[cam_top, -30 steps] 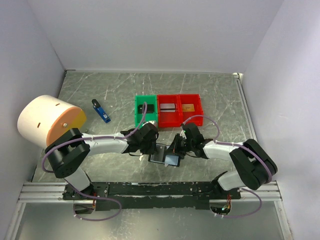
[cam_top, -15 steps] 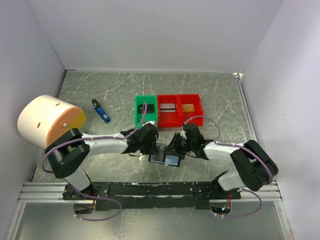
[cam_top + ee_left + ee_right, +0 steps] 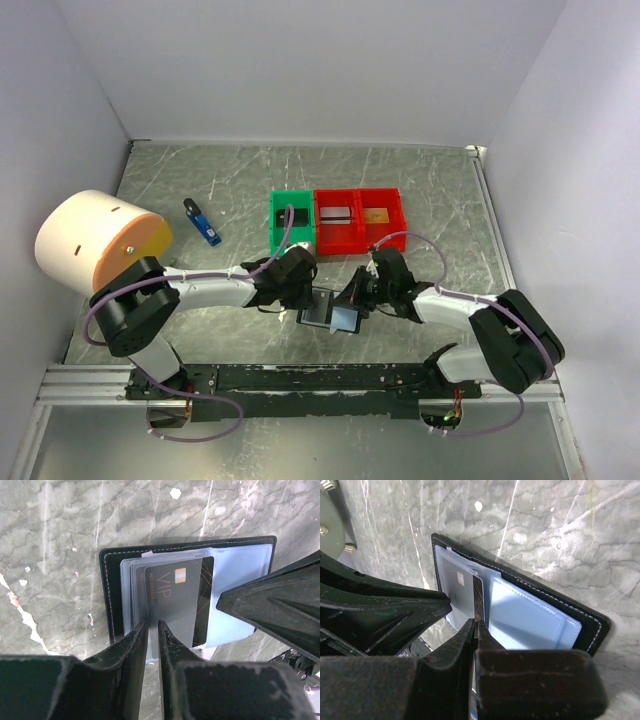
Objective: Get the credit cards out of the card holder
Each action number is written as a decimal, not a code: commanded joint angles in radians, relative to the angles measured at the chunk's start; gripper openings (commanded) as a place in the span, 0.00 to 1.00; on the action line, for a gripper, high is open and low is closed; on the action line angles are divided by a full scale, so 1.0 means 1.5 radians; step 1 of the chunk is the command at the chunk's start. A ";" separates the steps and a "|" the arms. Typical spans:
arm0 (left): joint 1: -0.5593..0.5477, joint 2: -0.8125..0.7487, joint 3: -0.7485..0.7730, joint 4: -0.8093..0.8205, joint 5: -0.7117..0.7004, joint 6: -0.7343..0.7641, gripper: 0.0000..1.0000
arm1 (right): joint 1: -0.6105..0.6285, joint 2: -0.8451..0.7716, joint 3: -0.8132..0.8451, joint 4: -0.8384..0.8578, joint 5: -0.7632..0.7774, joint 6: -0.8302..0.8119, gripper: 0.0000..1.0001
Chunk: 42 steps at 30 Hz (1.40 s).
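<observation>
Where jaws meet, card holder (image 3: 106, 600), black card (image 3: 177, 602)

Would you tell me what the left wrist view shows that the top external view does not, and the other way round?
Only the left wrist: a black card lettered VIP inside clear sleeves, with the left gripper's fingertips at the face of the card. Only the top external: a green bin, two red bins, a blue stick and a white and orange drum. Both: the open card holder on the marbled table.
</observation>
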 commanded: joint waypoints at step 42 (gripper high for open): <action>-0.007 0.018 -0.006 -0.085 -0.023 0.013 0.28 | -0.062 0.042 -0.017 0.037 -0.057 -0.017 0.21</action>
